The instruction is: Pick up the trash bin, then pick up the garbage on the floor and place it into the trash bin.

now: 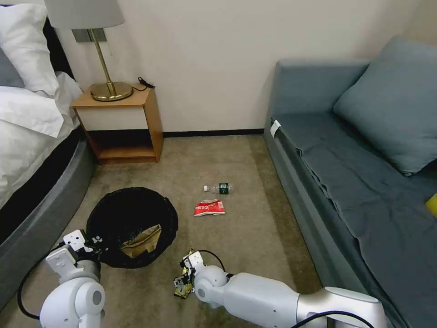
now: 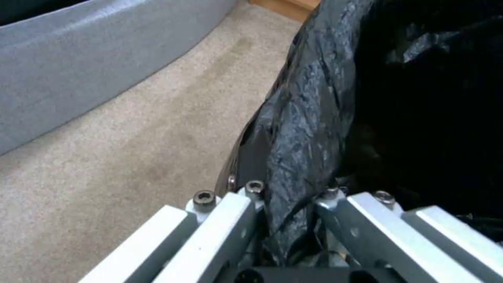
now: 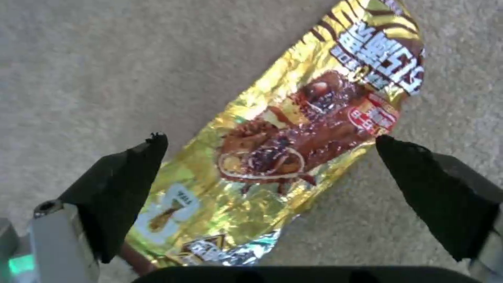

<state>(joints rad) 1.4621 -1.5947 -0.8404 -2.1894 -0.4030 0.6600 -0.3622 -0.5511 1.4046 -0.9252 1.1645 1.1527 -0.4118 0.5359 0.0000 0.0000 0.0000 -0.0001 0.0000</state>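
Straddling the crinkled gold wrapper [image 3: 293,129], right gripper [image 3: 272,143] gapes.

Bin liner [image 1: 132,214] black; paper bag [image 1: 142,241] brown; wrapper [image 3: 293,129] gold, brown print; packet [image 1: 209,207] red-white; bottle [image 1: 220,188] clear, dark-green label; carpet [image 1: 246,237] beige.

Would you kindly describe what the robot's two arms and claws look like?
Both arms have smooth, rounded white shells with grey joint rings; a black cable loops beside each wrist. The left claw has flat white-and-grey finger bars fastened with small hex bolts. The right claw has wedge-shaped black fingertips on grey mounts, with a green light near its base.
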